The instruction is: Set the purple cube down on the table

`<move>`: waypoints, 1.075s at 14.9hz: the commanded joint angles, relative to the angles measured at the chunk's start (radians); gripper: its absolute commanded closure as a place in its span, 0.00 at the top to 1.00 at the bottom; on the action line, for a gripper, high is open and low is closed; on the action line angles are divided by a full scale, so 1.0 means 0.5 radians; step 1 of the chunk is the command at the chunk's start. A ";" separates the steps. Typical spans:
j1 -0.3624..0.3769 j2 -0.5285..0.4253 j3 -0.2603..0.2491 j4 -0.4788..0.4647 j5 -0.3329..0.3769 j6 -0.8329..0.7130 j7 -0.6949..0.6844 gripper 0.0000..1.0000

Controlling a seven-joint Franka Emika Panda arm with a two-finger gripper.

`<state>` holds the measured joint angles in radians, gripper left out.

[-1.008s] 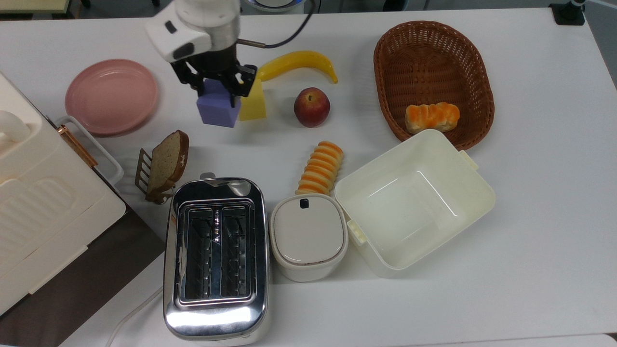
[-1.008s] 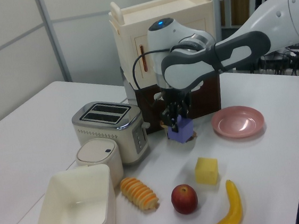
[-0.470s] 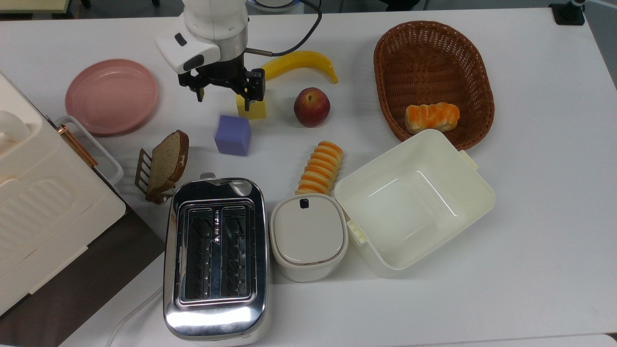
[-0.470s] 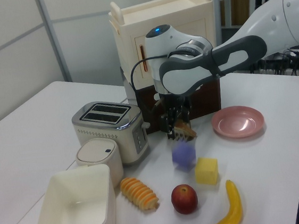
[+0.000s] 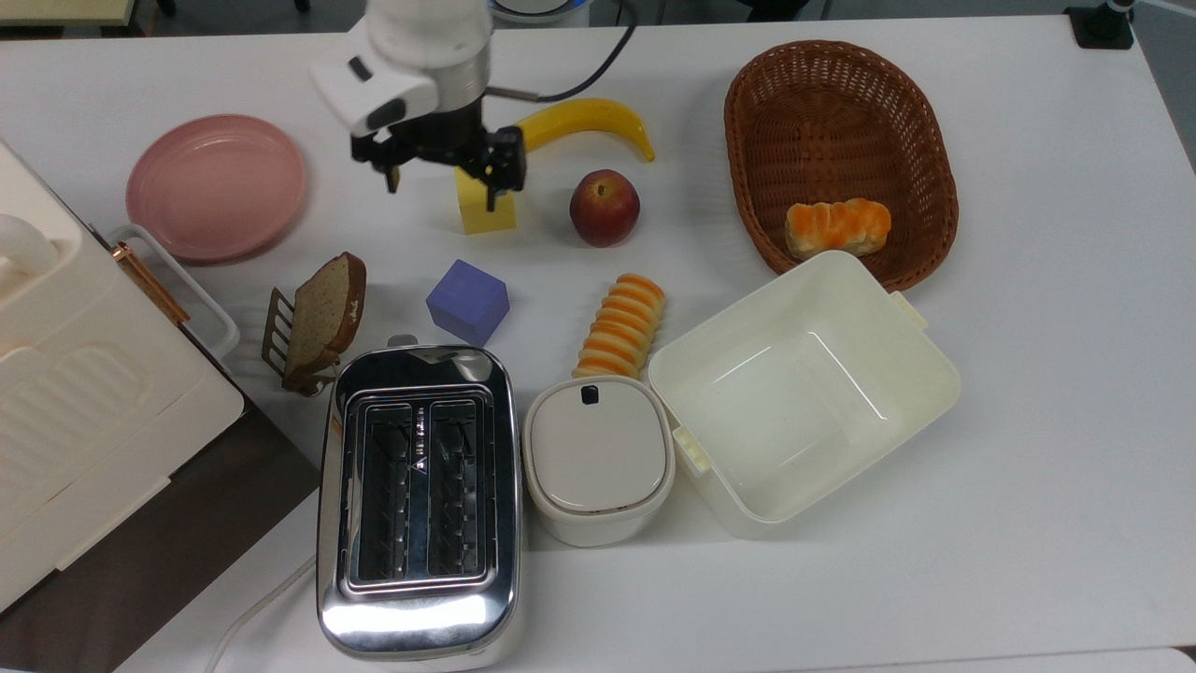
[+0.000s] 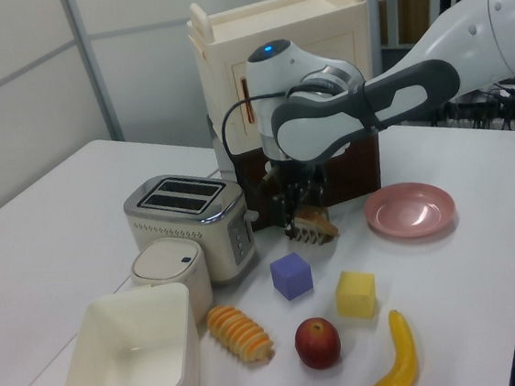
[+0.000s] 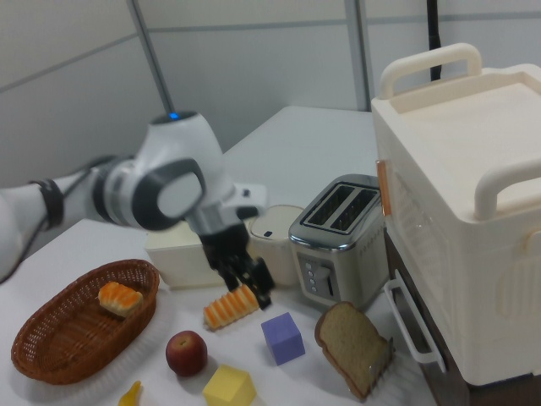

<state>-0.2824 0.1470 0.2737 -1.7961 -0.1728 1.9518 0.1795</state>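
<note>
The gripper (image 5: pixel 439 178) hung spread wide and empty above the pale yellow block (image 5: pixel 486 213). The matte purple cube (image 5: pixel 467 301) sat on the smooth white table (image 5: pixel 1028 374), just beside the shiny chrome toaster (image 5: pixel 418 495).

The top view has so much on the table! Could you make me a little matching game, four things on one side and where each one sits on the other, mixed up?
Things:
1. purple cube
2. bread roll
3. yellow block
4. slice of bread

Places:
A. inside the wicker basket
B. standing in a small rack beside the toaster
C. on the bare table, between the toaster and the yellow block
D. under the open gripper, near the banana

Pairs: 1-C, 2-A, 3-D, 4-B
</note>
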 commanded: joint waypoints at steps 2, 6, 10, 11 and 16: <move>0.255 -0.101 -0.038 0.315 -0.001 -0.497 0.092 1.00; 0.377 -0.211 -0.164 0.359 0.029 -0.529 0.083 1.00; 0.472 -0.223 -0.323 0.346 0.051 -0.526 0.117 1.00; 0.531 -0.230 -0.412 0.352 0.072 -0.535 0.120 1.00; 0.654 -0.254 -0.643 0.408 0.140 -0.559 0.034 1.00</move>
<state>0.0143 0.0447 -0.0016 -1.6020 -0.1301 1.6998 0.2206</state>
